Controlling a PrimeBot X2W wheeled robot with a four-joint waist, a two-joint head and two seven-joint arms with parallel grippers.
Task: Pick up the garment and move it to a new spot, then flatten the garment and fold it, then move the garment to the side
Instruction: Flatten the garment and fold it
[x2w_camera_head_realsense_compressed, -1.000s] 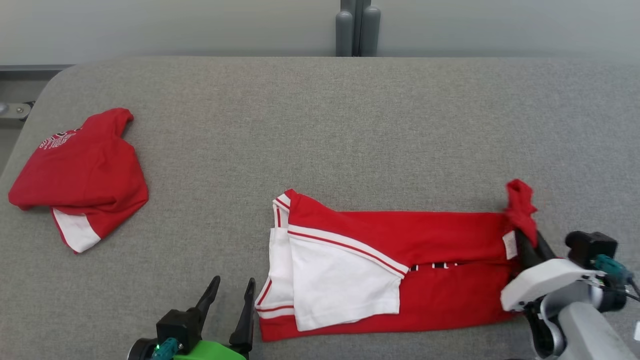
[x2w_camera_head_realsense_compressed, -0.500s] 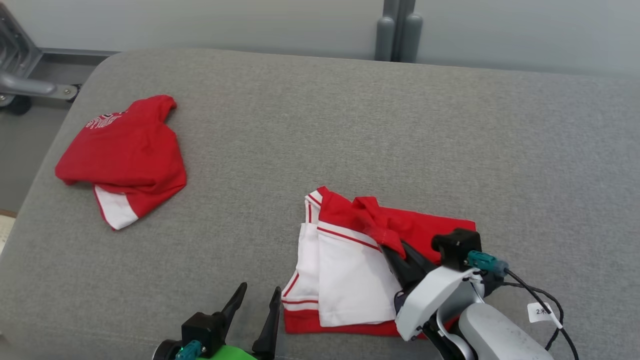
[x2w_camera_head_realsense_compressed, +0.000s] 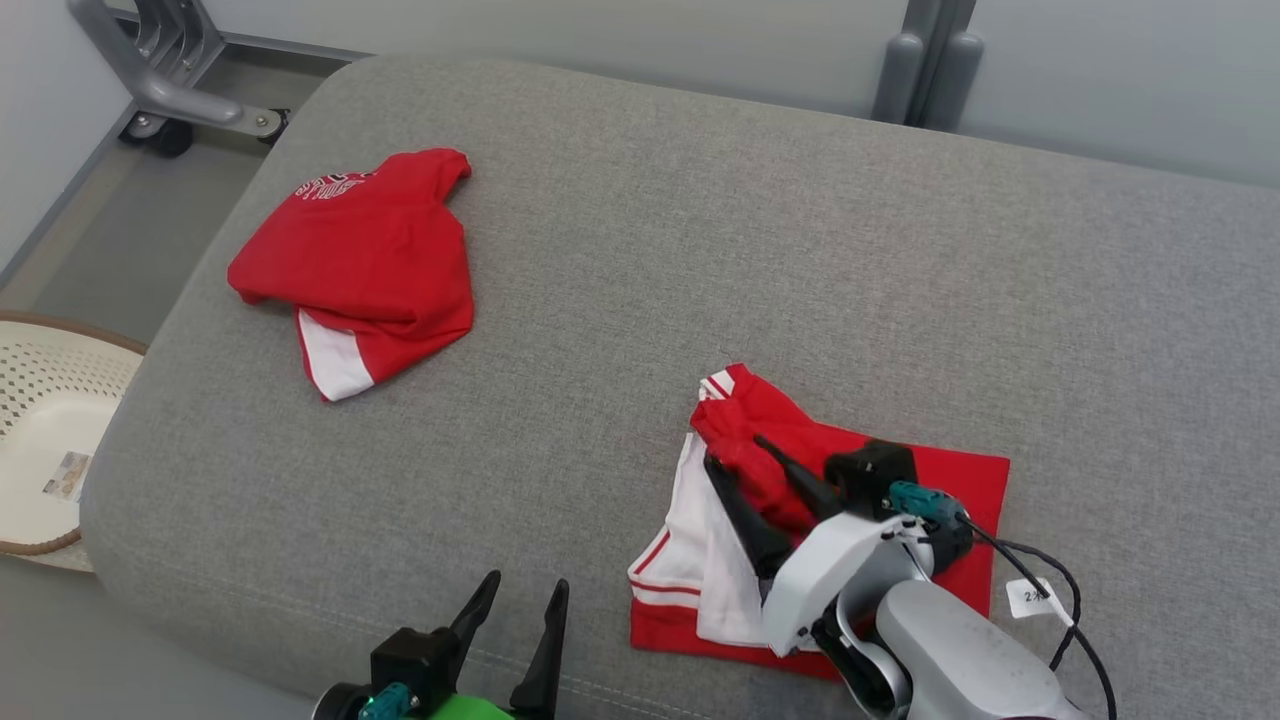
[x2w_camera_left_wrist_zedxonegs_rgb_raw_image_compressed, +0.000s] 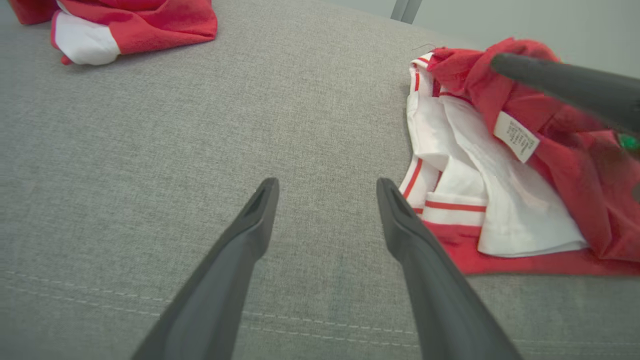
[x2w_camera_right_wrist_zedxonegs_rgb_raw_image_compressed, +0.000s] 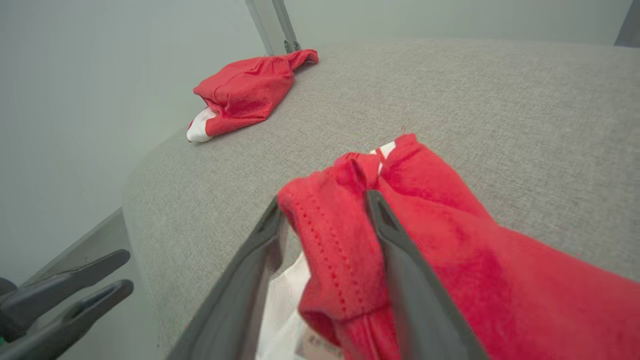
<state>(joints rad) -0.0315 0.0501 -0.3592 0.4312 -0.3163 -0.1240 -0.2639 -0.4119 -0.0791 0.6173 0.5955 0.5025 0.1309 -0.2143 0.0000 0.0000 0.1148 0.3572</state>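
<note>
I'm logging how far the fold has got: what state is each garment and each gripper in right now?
Near garment, folded over on itself, red end bunched over the white sleeves, not flat.
Far garment, folded, lying apart near the left corner.
Left gripper, open, holding nothing.
Right gripper, open, red fabric bunched between its fingers.
</note>
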